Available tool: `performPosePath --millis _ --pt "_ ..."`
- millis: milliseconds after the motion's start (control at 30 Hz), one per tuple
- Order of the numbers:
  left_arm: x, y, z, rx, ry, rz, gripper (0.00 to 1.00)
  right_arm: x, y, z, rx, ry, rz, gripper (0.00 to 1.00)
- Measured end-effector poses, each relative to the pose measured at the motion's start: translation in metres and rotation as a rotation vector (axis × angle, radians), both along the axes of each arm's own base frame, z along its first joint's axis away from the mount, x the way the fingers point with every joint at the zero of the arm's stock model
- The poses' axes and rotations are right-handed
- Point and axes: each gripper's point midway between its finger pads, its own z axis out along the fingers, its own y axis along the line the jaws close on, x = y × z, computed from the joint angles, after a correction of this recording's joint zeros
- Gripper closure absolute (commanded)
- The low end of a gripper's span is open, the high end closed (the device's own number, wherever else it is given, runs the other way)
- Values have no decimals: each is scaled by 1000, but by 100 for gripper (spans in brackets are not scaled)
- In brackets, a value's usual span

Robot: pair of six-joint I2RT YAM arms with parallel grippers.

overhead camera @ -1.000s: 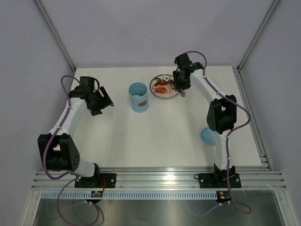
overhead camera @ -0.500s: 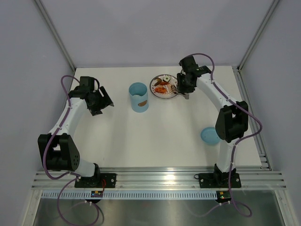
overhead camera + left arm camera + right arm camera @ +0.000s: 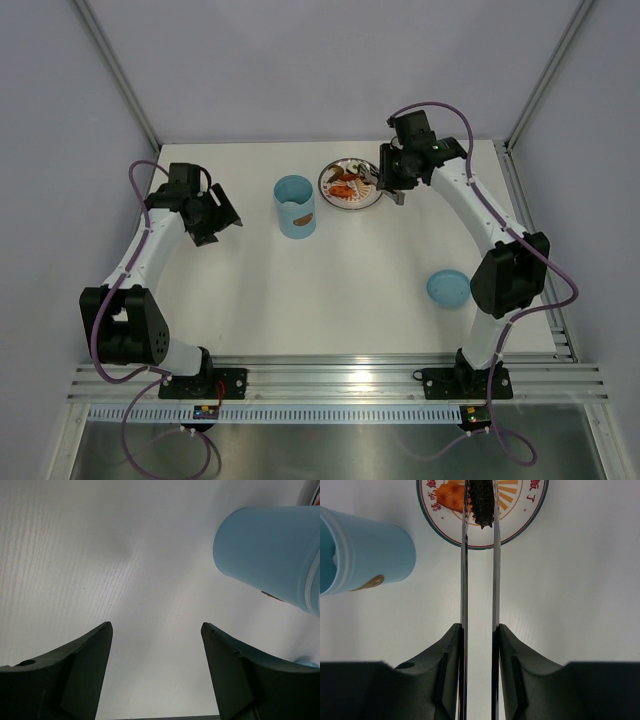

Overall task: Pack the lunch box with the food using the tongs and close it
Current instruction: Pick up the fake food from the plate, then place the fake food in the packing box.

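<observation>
Tongs (image 3: 495, 580) pinching dark roll (image 3: 482, 502) at plate (image 3: 525, 520), lunch box (image 3: 370, 555) beside

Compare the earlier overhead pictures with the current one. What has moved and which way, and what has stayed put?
The right arm's elbow swung out to the right and toward the near edge, uncovering the blue lid. The right gripper shifted slightly right beside the plate, keeping the tongs clamped; their tips pinch the dark roll. Nothing was let go. The open left gripper, the lunch box and the plate stayed put.
</observation>
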Motion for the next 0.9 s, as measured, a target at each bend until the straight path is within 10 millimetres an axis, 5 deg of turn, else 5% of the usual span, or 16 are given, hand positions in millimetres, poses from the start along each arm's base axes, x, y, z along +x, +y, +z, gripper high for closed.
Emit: performPosePath --millis 167,300,433,600,900 --pt "0 -1 -1 -3 1 -2 24 -16 22 38 46 -61 53 100" --pt "0 -1 -1 -3 0 -2 24 -36 59 83 99 -154 146 100" --pt "0 -1 -1 -3 1 -2 24 -61 94 104 134 -193 238 100" --pt "-1 -1 -1 -3 2 -2 24 -80 121 102 153 -175 314 100" --pt "-2 -1 1 -3 0 -2 24 -81 138 68 115 -96 340 93"
